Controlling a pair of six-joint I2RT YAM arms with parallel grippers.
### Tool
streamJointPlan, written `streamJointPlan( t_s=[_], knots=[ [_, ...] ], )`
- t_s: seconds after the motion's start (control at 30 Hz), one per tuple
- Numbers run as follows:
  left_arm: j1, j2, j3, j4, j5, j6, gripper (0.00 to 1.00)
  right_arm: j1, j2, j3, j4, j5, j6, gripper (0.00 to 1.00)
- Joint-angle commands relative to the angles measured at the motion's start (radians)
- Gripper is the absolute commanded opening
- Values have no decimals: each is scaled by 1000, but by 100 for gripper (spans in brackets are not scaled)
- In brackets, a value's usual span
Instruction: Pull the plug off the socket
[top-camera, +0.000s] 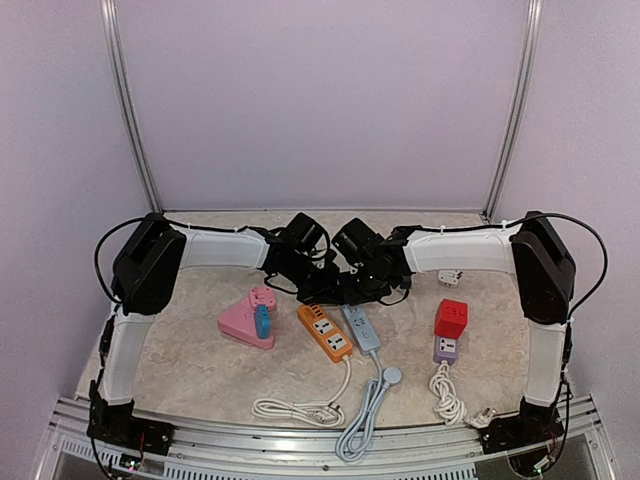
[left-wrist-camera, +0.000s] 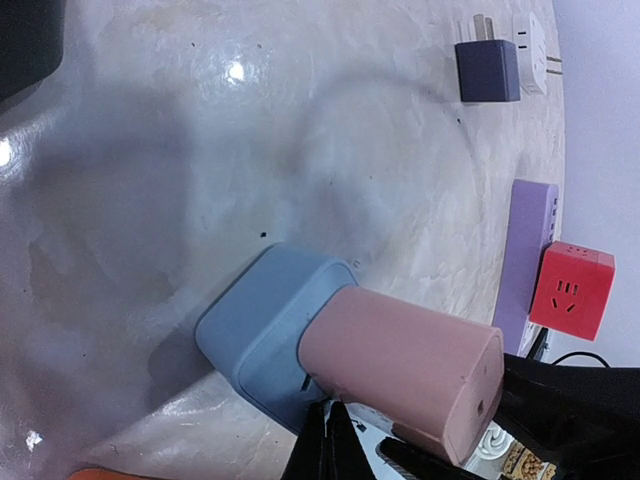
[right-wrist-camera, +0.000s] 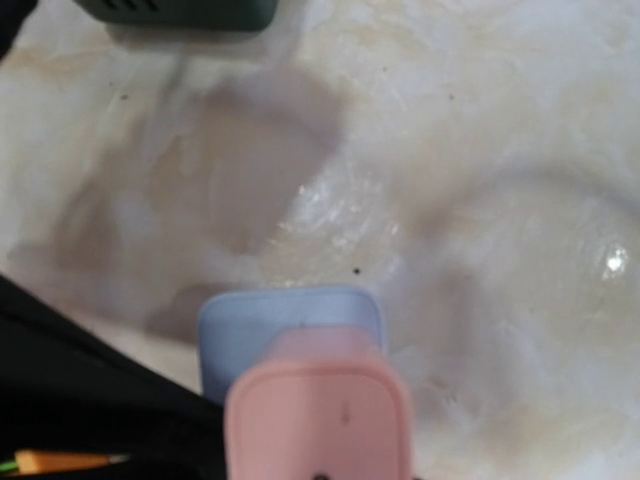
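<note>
Three strips: orange strip (top-camera: 325, 332), grey-blue strip (top-camera: 361, 327), purple strip (top-camera: 446, 349). One triangular socket (top-camera: 238, 322), one pink plug (left-wrist-camera: 400, 365), one red cube (top-camera: 451, 318). Two adapters: navy adapter (left-wrist-camera: 488, 70), white adapter (left-wrist-camera: 530, 40).

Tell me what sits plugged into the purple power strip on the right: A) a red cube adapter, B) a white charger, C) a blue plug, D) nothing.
A: from above, a red cube adapter sits on the purple power strip.
</note>
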Motion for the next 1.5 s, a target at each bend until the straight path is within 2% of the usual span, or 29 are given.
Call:
streamJointPlan(
  t_s=[0.0,0.47,0.93,1.17,1.47],
  knots=[
    [-12,82,-3,-81,-57,-8,0,13,-47,5,26,4,21,0],
    [-24,134,-1,-135,-78,-36,0,14,-106,11,49,49,13,0],
    [-30,148,15,-154,-90,-46,0,14,-174,-54,59,76,20,0],
    [-36,156,42,-167,-94,-44,0,15,-184,-73,73,57,20,0],
    [-36,72,51,-151,-104,-6,0,15,-189,-162,172,-84,73,0]
  ],
)
